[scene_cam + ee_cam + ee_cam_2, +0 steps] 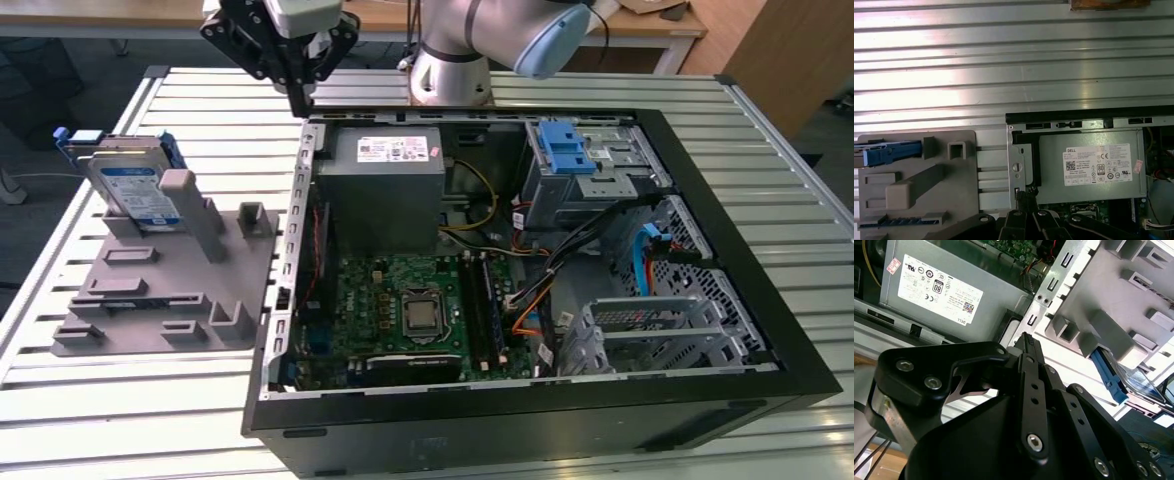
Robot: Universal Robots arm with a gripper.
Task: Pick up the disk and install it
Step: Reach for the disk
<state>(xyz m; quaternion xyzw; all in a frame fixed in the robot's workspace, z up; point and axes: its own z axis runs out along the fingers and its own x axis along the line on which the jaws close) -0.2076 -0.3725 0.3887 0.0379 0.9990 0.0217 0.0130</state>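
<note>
Okay, nearest the exterior camera I've got the black wall of the case (534, 425), lying open on its side on the slatted counter (134, 420). Just inside that wall is the green board (400, 310), and toward the exterior view's right there's a bare metal cage (654, 330).

Off to the exterior view's left, just beside the case, sits the grey fixture (160, 290), a flat block of slots and posts. The disk (131, 190) is standing on edge at the far end of that fixture, label facing the camera, blue rails on its edges. Nothing is touching it.

Going deeper into the case, the power supply (387, 185) is the grey box with the white sticker. It fills the far corner on the exterior view's left. Beside it, to the exterior view's right, is the drive bay (607, 175) with its blue latch (566, 150) on top.

Now the hand (296, 103). It hangs tips-down just beyond that far corner of the case, between the fixture and the power supply, and clear of the disk. I read it as clenched: in the second wrist view the 2 fingers (1029, 370) are pressed together, with nothing gripped between them.

Farthest back, the arm (461, 60) rises from the counter behind the case.
</note>
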